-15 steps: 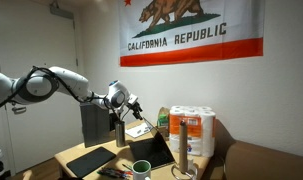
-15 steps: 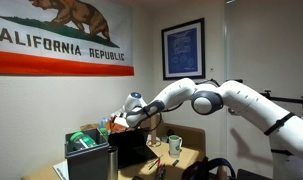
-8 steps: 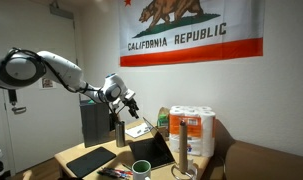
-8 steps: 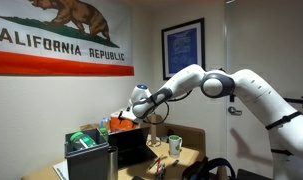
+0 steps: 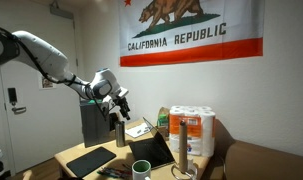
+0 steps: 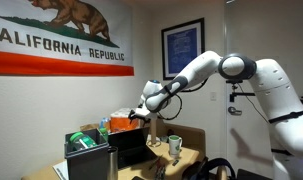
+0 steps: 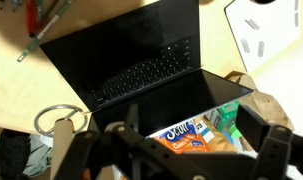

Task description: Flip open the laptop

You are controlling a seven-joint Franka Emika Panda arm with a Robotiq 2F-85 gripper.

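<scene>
The laptop (image 5: pixel 151 150) stands open on the wooden table, its lid upright and its dark screen showing. It also shows in an exterior view (image 6: pixel 131 148). In the wrist view I see its keyboard (image 7: pixel 141 70) and the dark screen below it. My gripper (image 5: pixel 119 103) hangs above and beside the lid, apart from it. It also shows in an exterior view (image 6: pixel 151 112). In the wrist view its fingers (image 7: pixel 166 150) are spread wide with nothing between them.
A white mug (image 5: pixel 140 169) and a flat black slab (image 5: pixel 89 160) lie in front of the laptop. An upright dark grey box (image 5: pixel 94 122) stands behind my gripper. Paper towel packs (image 5: pixel 198 130) stand beside the laptop. A white sheet (image 7: pixel 266 30) lies near the keyboard.
My arm has drawn up and back from the laptop's lid, and the gripper now hangs farther from it. The laptop stays open and has not moved.
</scene>
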